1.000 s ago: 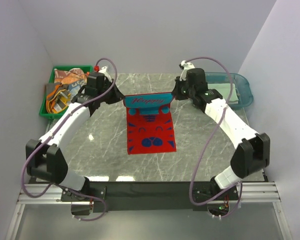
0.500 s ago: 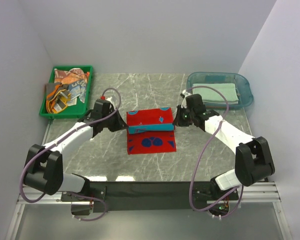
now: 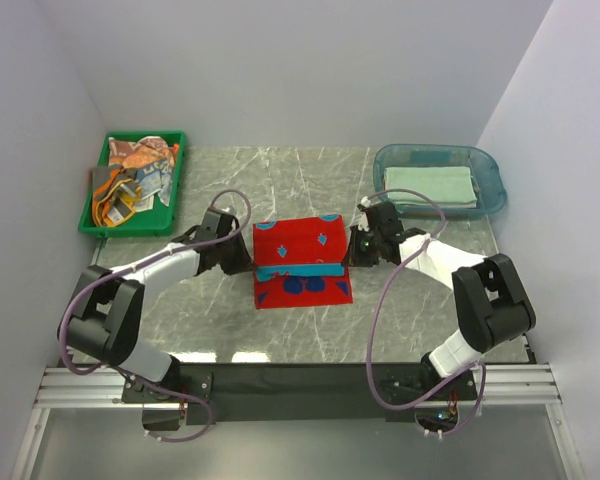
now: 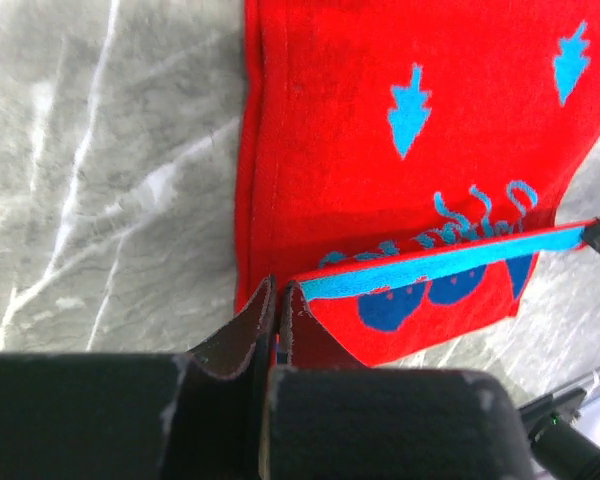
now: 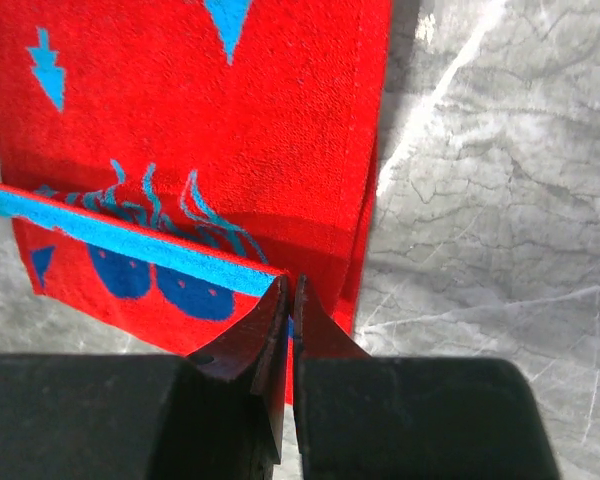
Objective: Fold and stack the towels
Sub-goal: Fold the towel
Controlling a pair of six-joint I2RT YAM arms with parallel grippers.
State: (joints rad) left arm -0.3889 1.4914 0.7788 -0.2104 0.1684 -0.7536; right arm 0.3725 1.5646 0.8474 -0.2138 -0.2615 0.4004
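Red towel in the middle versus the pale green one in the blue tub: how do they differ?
The red towel is bright with blue markings; the pale green towel looks plain. The red towel lies on the table, partly doubled over, its blue-trimmed edge pinched by the left gripper and right gripper; the pale green towel lies flat in the blue tub, untouched. Both are soft cloths.

Readable text: none.
Item: red towel (image 3: 302, 262). Blue cursive lettering (image 4: 475, 215) runs across its upper layer, half covered by the folded-over blue-banded edge. It is too cut off to read in either wrist view and too small in the top view.
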